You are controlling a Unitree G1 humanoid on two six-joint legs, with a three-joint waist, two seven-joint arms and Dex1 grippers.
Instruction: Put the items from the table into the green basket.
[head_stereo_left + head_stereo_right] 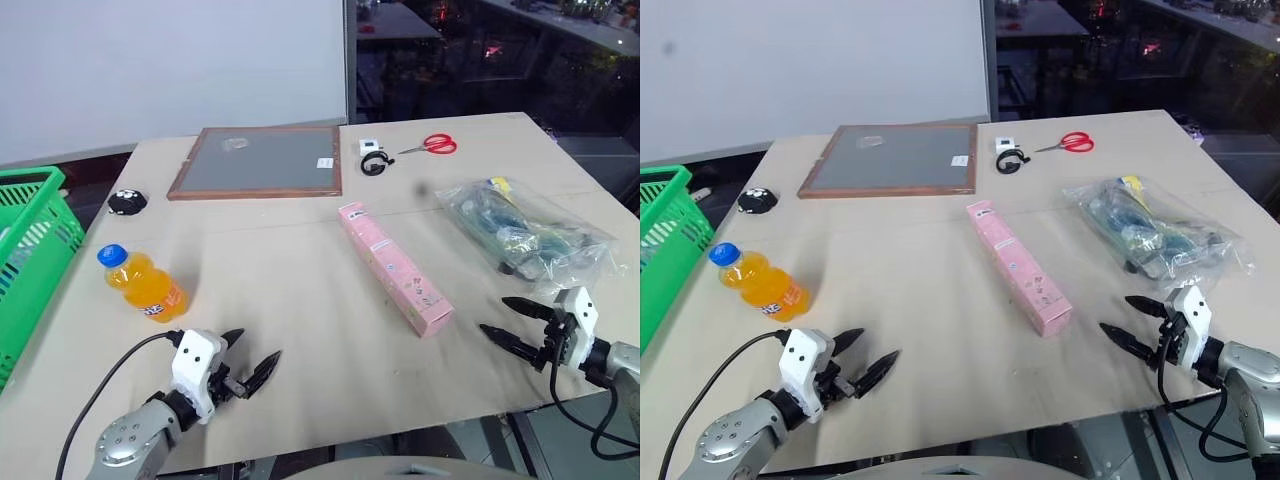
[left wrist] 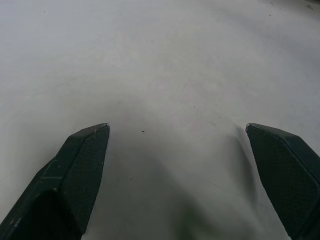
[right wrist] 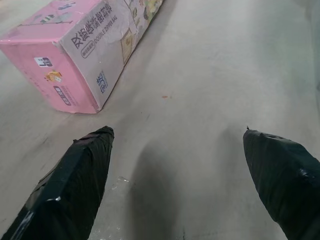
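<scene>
Looking down from the head, the pale surface [image 1: 300, 290] carries the orange-drink bottle [image 1: 143, 283] at nine o'clock beside the green basket [image 1: 30, 240], and the pink carton [image 1: 394, 266] at centre. The left claw [image 1: 255, 364] at seven o'clock and right claw [image 1: 506, 322] at four o'clock hover spread, empty. Left wrist: parted fingers [image 2: 80, 170] over bare board. Right wrist: the carton's end lies just beyond spread fingers [image 3: 80, 175].
</scene>
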